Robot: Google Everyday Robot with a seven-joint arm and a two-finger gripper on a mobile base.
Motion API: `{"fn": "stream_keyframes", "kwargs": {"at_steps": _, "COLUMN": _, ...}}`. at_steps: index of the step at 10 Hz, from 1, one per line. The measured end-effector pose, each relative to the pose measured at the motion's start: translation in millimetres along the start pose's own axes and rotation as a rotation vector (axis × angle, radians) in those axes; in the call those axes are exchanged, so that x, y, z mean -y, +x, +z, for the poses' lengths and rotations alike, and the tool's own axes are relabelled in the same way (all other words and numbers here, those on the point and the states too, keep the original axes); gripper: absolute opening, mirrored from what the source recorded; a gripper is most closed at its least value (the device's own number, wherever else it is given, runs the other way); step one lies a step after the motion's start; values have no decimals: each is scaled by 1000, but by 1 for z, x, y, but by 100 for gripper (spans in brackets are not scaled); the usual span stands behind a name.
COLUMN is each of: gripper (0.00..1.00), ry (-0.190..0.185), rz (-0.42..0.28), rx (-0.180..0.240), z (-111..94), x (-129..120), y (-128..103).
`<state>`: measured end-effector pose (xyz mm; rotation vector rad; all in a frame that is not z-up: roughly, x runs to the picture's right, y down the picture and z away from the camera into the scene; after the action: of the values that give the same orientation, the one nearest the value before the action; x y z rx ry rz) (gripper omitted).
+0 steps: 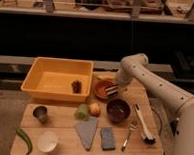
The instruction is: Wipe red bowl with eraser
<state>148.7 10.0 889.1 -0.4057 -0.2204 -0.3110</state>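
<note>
The red bowl (102, 87) sits on the wooden table just right of the yellow tub. My gripper (113, 86) reaches down from the right over the bowl's right side. It is shut on the eraser (111, 90), a small dark block with pale stripes. The eraser is on or above the inside of the bowl by its right rim, and I cannot tell whether it touches. The arm covers the bowl's far right edge.
A yellow tub (50, 79) holds a small brown object (77, 86). A dark brown bowl (118, 109), a green item (82, 111), an orange fruit (94, 109), a metal cup (40, 113), a white bowl (48, 141), a green pepper (25, 139), a grey cloth (86, 131), a blue-grey sponge (107, 138), a fork (127, 137) and a brush (143, 123) lie nearer.
</note>
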Motion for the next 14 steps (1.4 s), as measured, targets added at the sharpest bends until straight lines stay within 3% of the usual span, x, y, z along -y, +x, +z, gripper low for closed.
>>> {"fn": "stream_keyframes", "kwargs": {"at_steps": 3, "gripper": 14, "ry": 10, "rz": 26, "rx": -22, "z": 9, "x": 29, "y": 9}}
{"fn": "stream_keyframes", "kwargs": {"at_steps": 6, "gripper": 14, "ry": 17, "rz": 20, "rx": -25, "z": 24, "x": 57, "y": -10}}
{"fn": "stream_keyframes", "kwargs": {"at_steps": 8, "gripper": 14, "ry": 19, "rz": -8, "rx": -12, "z": 29, "x": 68, "y": -35}}
{"fn": "stream_keyframes", "kwargs": {"at_steps": 11, "gripper": 14, "ry": 15, "rz": -71, "rx": 36, "z": 25, "x": 61, "y": -66}}
{"fn": "stream_keyframes", "kwargs": {"at_steps": 14, "gripper": 14, "ry": -15, "rz": -115, "rx": 67, "z": 20, "x": 37, "y": -77}}
